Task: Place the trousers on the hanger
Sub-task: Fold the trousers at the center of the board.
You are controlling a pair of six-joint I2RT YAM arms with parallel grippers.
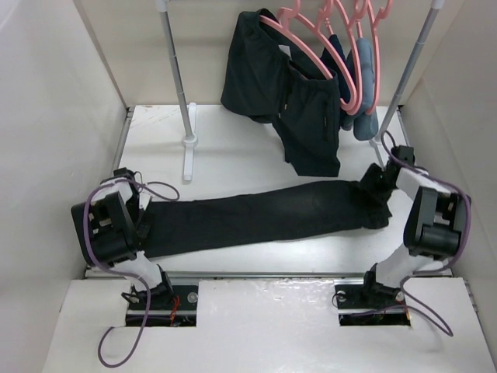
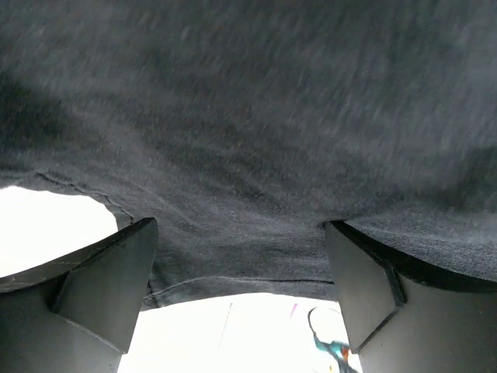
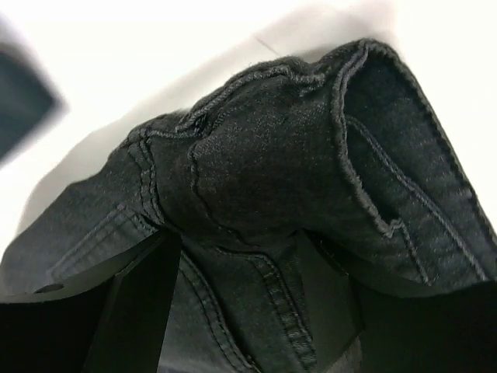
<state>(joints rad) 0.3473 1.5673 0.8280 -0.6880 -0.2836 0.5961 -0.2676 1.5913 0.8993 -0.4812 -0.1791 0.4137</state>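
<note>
The long black trousers (image 1: 256, 216) lie stretched across the table between my two grippers. My left gripper (image 1: 144, 223) is at their left end. In the left wrist view its fingers (image 2: 116, 280) stand wide apart, with the hem of the cloth (image 2: 248, 194) lying between them. My right gripper (image 1: 378, 196) is at the right end. Its fingers (image 3: 136, 303) press on the bunched waistband (image 3: 264, 202). Several pink hangers (image 1: 314, 35) hang on the rail at the back; I cannot tell if any is free.
A shorter black garment (image 1: 291, 97) and small navy and light-blue garments (image 1: 359, 78) hang from the pink hangers. The rack's left post and foot (image 1: 188, 144) stand on the table behind the trousers, and its right post (image 1: 410, 62) stands near my right arm. White walls enclose both sides.
</note>
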